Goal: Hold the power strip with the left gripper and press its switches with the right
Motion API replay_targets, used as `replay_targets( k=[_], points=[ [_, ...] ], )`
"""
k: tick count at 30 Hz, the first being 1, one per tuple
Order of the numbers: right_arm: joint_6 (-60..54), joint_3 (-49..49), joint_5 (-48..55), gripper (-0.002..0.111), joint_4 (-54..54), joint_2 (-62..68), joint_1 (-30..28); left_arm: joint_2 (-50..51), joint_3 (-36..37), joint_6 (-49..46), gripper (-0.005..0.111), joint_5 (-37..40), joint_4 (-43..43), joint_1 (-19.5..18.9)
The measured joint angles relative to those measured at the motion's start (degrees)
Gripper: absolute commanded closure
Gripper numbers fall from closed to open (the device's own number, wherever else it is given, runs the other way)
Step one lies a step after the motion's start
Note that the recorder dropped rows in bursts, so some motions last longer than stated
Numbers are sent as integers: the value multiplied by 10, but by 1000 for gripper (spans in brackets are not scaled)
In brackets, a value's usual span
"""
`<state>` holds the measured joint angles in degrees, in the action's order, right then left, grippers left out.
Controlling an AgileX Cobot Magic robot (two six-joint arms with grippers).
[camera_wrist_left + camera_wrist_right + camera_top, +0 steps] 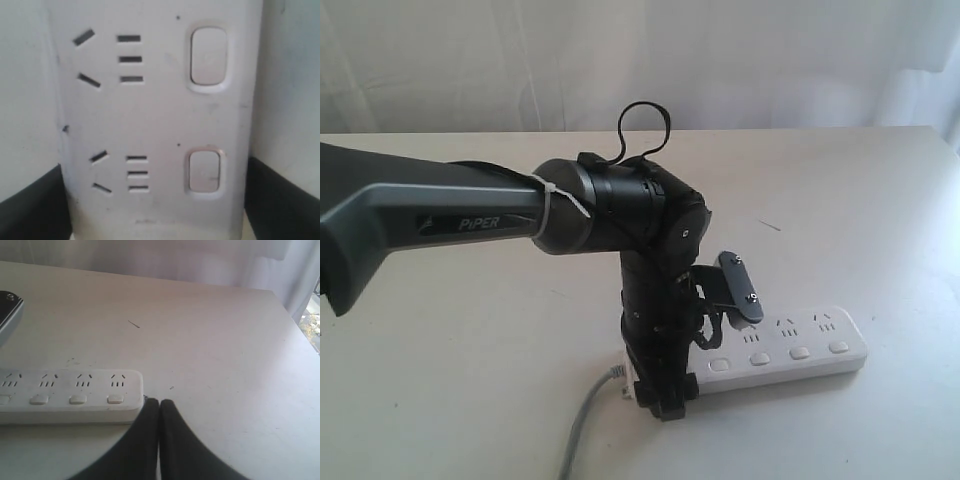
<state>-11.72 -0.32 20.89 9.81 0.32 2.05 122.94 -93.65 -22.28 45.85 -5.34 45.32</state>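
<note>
Left pincer [708,358]: you have it pointing down over the left end of the power strip [820,335], its fingers [30,210] apart, one along each long edge of the white bar. From these views you cannot tell whether they are pressing the bar or only flanking it.
Left wrist camera: flat and black with two screws, tilted, held above the strip.
Left arm: your grey PiPER link [440,215] reaches in from the left, with a white cable tie [548,205] round it and a black cable loop [645,125] arching above the wrist.
Right pincer [159,402]: its two black fingers are pressed together with nothing between them. In its own wrist view the tips show just past the strip's right end, and you cannot judge how high they hang over the bench [470,380].
Power strip: it lies flat on the bench, near and right of centre, with its long axis running left to right and its sockets on the far side of its face.
Switches [759,358]: they sit in a row along the near side of the face. You can count four to the right of the left pincer, all untouched.
Cord [582,425]: grey, it leaves the strip's left end and runs toward the near edge.
Backdrop: a white curtain [620,60] hangs beyond the far edge of the bench.
</note>
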Motion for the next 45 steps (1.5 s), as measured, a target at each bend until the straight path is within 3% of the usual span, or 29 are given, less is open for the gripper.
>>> replay_targets(
  k=[6,8,13,23,30,36,45],
  points=[
    [0,0,0,108,0,0,0,0,0,4,39,-7,0,0],
    [0,0,0,108,0,0,0,0,0,4,46,-7,0,0],
    [0,0,0,108,0,0,0,0,-1,3,106,-6,-3,0],
    [0,0,0,108,0,0,0,4,-2,-77,107,110,-82,0],
    [0,0,0,108,0,0,0,4,-2,-78,107,109,-88,0],
    [0,0,0,108,0,0,0,-20,31,-77,107,58,-73,0],
    [0,0,0,108,0,0,0,-104,165,-77,107,-71,-47,-21]
  ],
)
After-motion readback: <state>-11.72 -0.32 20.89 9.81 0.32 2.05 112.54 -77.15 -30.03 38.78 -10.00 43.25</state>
